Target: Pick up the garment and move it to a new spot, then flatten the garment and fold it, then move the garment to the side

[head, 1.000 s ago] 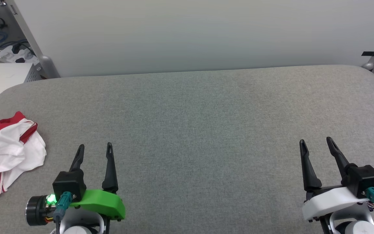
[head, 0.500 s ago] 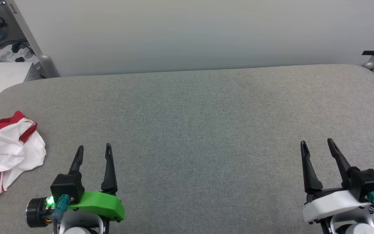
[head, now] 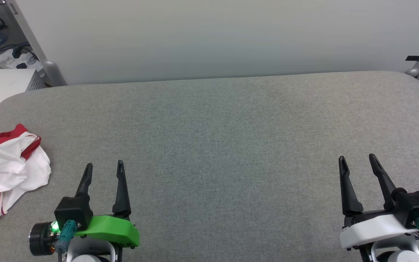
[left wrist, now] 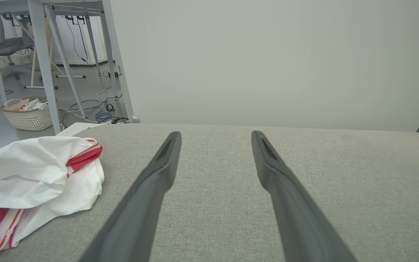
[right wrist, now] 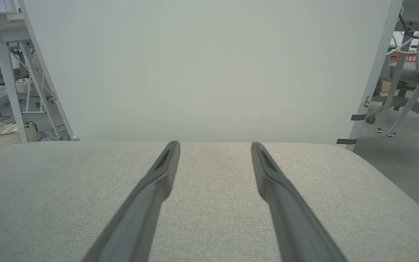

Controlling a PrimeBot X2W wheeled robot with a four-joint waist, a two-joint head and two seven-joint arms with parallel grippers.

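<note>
In the head view, the shirt (head: 11,171) lay in a bunched heap at the left edge, on the grey table (head: 213,120). Your left claw (head: 104,164) sat at the lower left, near the shirt but not touching it. Its fingers (head: 121,185) were wide apart and held nothing. Your right claw (head: 356,157) sat at the lower right, far from the shirt, wide too and holding nothing.

In the left wrist view, the shirt was at the lower left, white cloth on top, red stripes below.

In the right wrist view, a tiny bit of red peeked in at the left edge.

I think the step was the pick-up. To do it well, you needed to turn the left claw toward the heap, come down on a thick fold, pinch deep so the soft cloth could not slip, then lift high.
</note>
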